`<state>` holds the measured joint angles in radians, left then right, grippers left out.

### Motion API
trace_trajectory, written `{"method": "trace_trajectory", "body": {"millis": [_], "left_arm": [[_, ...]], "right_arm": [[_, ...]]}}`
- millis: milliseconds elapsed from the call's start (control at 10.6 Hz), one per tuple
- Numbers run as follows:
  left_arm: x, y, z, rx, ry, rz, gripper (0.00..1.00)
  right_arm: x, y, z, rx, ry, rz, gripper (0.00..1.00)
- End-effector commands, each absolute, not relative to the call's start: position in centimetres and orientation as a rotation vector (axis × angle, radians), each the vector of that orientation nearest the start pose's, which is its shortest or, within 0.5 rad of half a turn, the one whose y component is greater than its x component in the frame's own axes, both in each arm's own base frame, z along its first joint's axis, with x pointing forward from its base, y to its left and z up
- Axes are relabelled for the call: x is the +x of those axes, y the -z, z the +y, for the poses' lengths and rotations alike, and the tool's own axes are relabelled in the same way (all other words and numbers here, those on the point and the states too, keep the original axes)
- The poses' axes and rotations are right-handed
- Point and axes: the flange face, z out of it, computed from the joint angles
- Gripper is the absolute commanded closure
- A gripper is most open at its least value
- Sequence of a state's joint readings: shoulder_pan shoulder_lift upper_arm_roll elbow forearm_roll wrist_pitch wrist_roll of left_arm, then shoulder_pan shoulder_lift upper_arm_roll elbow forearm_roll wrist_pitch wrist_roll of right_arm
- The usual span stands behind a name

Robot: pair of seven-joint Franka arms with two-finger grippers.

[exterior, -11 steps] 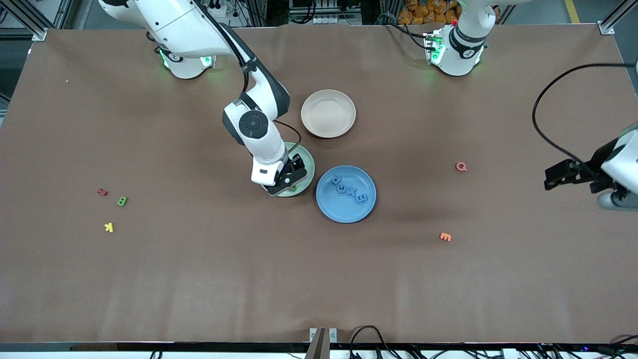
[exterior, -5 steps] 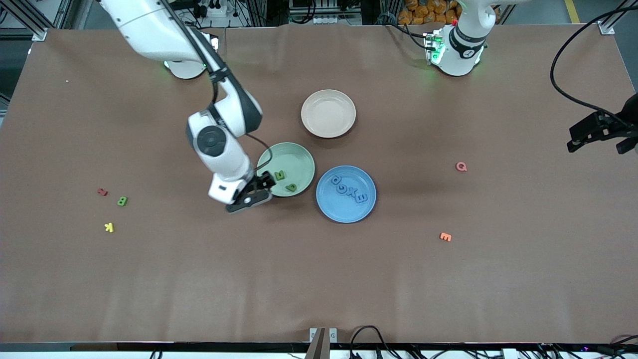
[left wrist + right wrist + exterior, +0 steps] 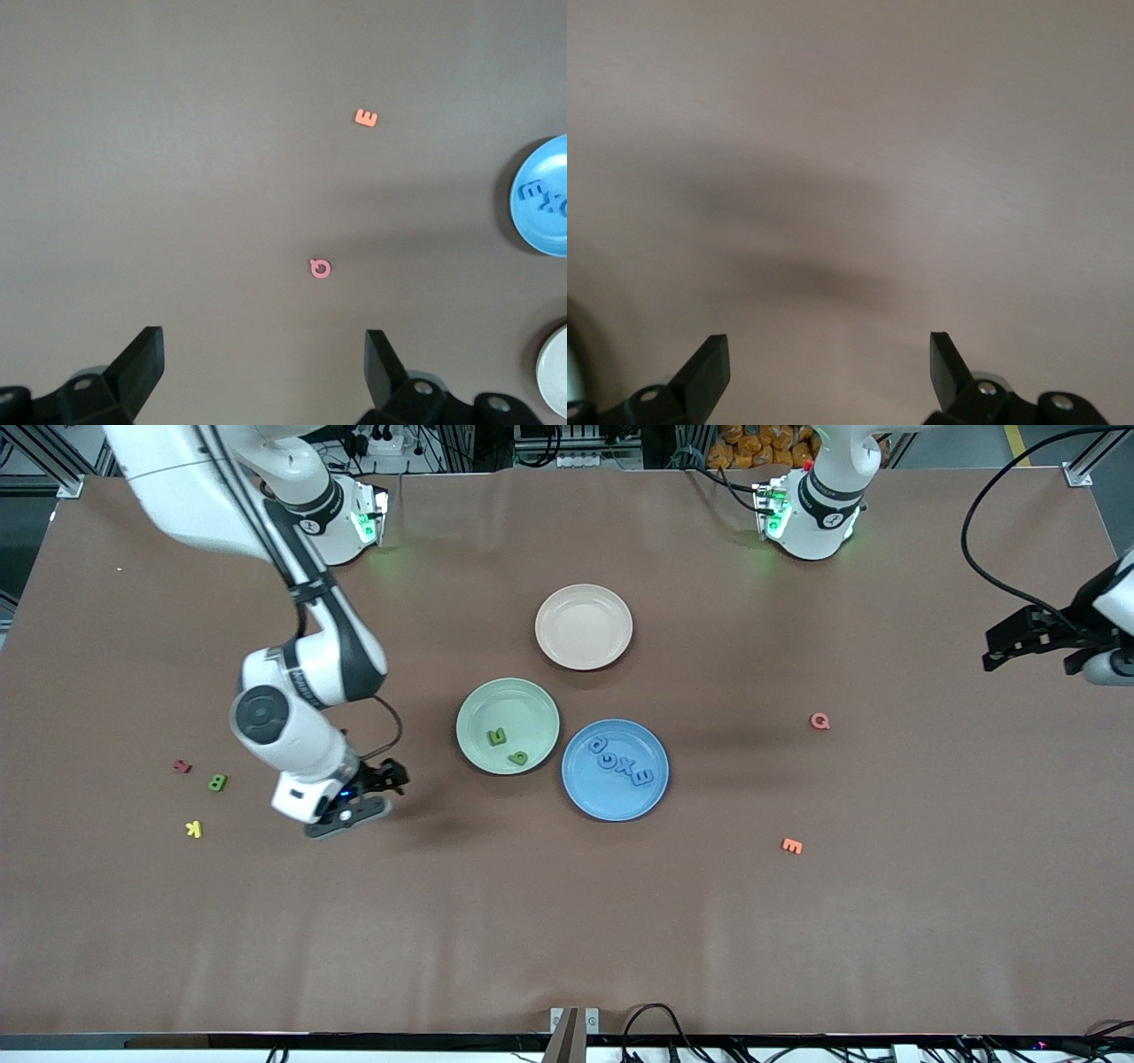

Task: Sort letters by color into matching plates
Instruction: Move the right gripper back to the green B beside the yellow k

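Note:
The pale green plate point(image 3: 496, 704) holds two green letters point(image 3: 497, 736) point(image 3: 517, 758). Beside it, nearer the front camera, the blue plate point(image 3: 611, 802) carries several blue letters point(image 3: 620, 763). A green B point(image 3: 217, 782) lies on the table toward the right arm's end. My right gripper point(image 3: 372, 795) point(image 3: 828, 336) is open and empty over bare table between the green plate and that B. My left gripper point(image 3: 1005, 646) point(image 3: 264, 332) hangs open and empty near the left arm's end. Its wrist view shows the blue plate's edge point(image 3: 545, 235).
A red letter point(image 3: 182, 765) and a yellow K point(image 3: 194, 829) lie beside the green B. A pink Q point(image 3: 820, 721) point(image 3: 320, 268) and an orange E point(image 3: 792, 846) point(image 3: 366, 117) lie toward the left arm's end. An empty beige plate point(image 3: 584, 626) sits nearer the robots' bases.
My right gripper has left the green plate, where two green letters now lie uncovered, and swung toward the right arm's end. The left gripper has shifted a little near the table's end.

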<state>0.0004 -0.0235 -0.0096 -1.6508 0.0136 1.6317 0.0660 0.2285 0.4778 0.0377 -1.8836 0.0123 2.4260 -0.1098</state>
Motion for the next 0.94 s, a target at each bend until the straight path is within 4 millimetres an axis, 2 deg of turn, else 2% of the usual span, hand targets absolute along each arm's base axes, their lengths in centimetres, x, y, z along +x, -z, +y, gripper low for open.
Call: {"method": "trace_trajectory", "body": {"millis": [0,378,567,661,850], "left_arm": [[54.4,-60.2,-3.2,-3.13,0.012,0.226,0.0],[55.6,-60.9,-4.9,-3.185,0.117,0.219,0.0],[55.9,-61.4,-4.7,-3.219,0.16,0.185,0.0],[56.0,-62.4,-4.9,-3.212,0.197,0.204,0.0],[56.0,-63.1,-5.1,-3.206,0.199,0.212,0.0]], "right_arm": [[62.6,-26.2,8.3,-3.092,0.061,-0.436,0.0],[62.8,-24.9,-4.3,-3.141,0.031,-0.098,0.0],[62.3,-24.6,-8.4,-3.139,0.02,0.025,0.0],[62.1,-24.5,-10.0,-3.139,0.017,0.085,0.0],[61.4,-23.4,-13.6,-3.126,0.01,0.216,0.0]]}}
